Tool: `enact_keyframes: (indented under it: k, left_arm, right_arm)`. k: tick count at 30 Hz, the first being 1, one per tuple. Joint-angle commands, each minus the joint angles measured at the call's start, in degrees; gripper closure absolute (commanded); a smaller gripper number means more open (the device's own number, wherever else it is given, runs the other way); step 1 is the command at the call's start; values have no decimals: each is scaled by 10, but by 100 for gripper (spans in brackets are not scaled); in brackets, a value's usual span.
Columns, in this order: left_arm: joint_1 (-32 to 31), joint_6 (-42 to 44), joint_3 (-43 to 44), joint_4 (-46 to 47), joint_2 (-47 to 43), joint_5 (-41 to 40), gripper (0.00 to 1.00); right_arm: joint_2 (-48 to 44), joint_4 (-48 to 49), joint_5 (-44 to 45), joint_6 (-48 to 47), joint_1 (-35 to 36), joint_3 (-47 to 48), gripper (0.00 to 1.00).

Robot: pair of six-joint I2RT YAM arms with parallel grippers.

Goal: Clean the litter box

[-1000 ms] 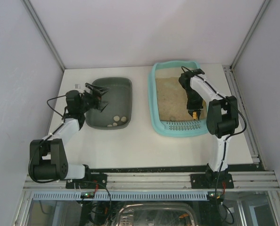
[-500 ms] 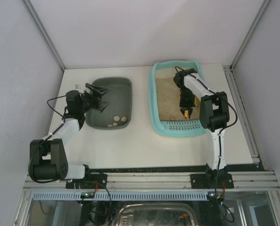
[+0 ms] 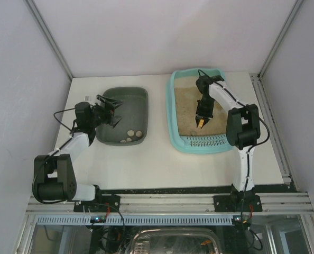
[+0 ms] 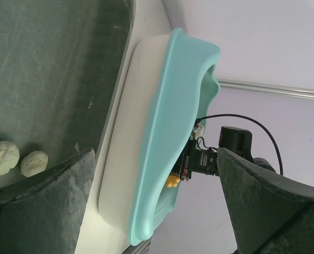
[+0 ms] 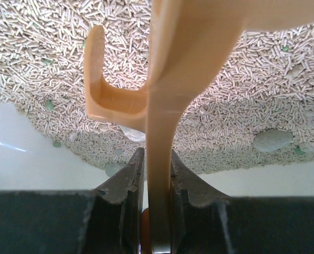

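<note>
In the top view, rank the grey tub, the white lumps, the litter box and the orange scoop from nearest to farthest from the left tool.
1. grey tub: directly under the left tool, on its left side.
2. white lumps: at the tub's near end.
3. litter box: to the right, beyond the tub.
4. orange scoop: inside the box, held by the right tool.

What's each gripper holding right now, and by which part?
Right gripper clamps the orange plastic tool by its flat stem; left gripper open, holding nothing.

The litter box [image 3: 171, 119] is smooth light-teal plastic with a faint sheen. Its litter [image 5: 262, 90] is rough, matt beige pellets. The scoop [image 5: 162, 106] is glossy tan plastic. The dark tub [image 4: 51, 69] is dull, scuffed plastic.
</note>
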Motion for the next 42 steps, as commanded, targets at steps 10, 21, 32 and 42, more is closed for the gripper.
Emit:
enact_keyframes:
  k: [10,21,32,42]
  left_arm:
    - [3,79,47,-61,-13,-30,0]
    - [-4,79,46,-60,17,-31,0]
    - [-20,89,46,-57,11,-36,0]
    - [-39,121,67,-93,10,-43,0]
  right_arm:
    - [-44,201,-187,-39,-39,-133,100]
    - [-49,347,-299,-37,-55,-190,100]
    - [-209,539,-353,39,-82,-368,100]
    - [-327,696,-414,72,-79,-491,100]
